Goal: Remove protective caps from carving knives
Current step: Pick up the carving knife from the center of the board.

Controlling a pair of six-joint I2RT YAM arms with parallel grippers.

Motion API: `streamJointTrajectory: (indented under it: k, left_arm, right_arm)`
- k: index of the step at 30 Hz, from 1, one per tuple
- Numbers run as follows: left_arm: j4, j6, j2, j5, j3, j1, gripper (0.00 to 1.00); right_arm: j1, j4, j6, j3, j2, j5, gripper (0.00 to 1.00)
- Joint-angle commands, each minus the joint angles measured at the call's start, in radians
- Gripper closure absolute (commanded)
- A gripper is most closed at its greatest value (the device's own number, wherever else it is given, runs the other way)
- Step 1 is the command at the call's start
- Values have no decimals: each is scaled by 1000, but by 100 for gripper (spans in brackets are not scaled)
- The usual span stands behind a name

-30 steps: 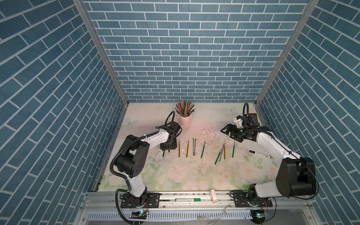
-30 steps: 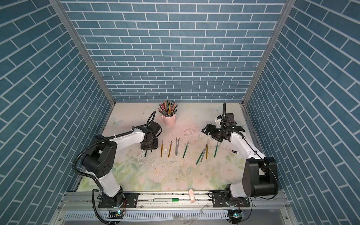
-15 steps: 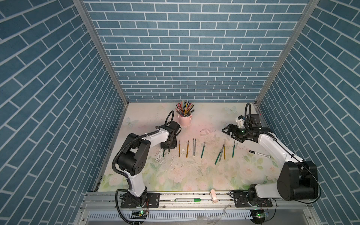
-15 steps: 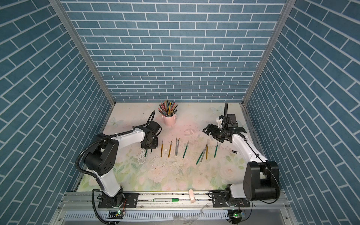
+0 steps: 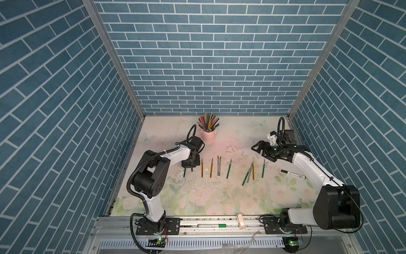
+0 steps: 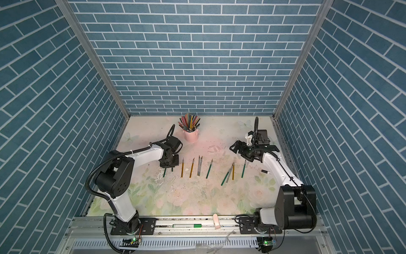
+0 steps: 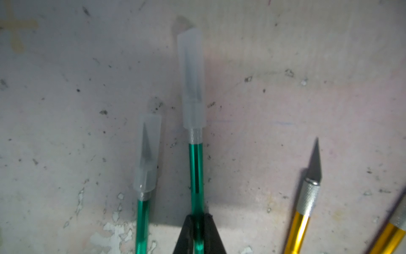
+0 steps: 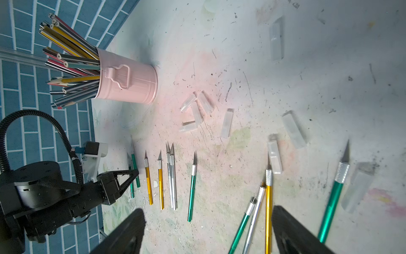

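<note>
My left gripper [image 7: 198, 228] is shut on the green handle of a carving knife [image 7: 196, 171] lying on the table. A translucent protective cap [image 7: 193, 72] covers that knife's blade. Beside it lies a second green knife [image 7: 142, 222], also capped [image 7: 147, 154]. In both top views the left gripper [image 5: 188, 167] [image 6: 168, 167] stands at the left end of a row of bare-bladed knives [image 5: 218, 166]. My right gripper [image 5: 260, 151] [image 8: 206, 220] hangs open above the table at the back right, with nothing between its fingers. Several loose caps [image 8: 195, 110] lie behind the row.
A pink cup of coloured pencils [image 5: 208, 136] stands at the back, behind the left gripper. A white marker with a black cap [image 5: 293, 174] lies under the right arm. A bare gold knife [image 7: 307, 198] lies close to the held one.
My left gripper's jaws have closed onto the green knife's handle. The right arm has hardly moved and its jaws stay wide.
</note>
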Motion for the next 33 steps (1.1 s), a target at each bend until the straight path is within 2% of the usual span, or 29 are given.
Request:
streamJointTrajectory:
  k: [1, 7, 18, 27, 33]
  left_arm:
    - [-33, -2, 18, -7, 20, 8, 91]
    - [-56, -3, -28, -10, 37, 6, 97]
    - [-80, 8, -95, 30, 84, -28, 99]
    - [61, 46, -183, 253, 68, -92, 100]
    - [174, 40, -170, 344, 72, -173, 100]
  right_arm:
    - [-7, -24, -25, -14, -23, -8, 9]
    - [-8, -43, -38, -2, -33, -2, 8]
    - [-8, -58, -48, 38, -42, -14, 8]
    - [2, 17, 10, 30, -39, -91, 11]
    - [86, 67, 42, 36, -11, -86, 13]
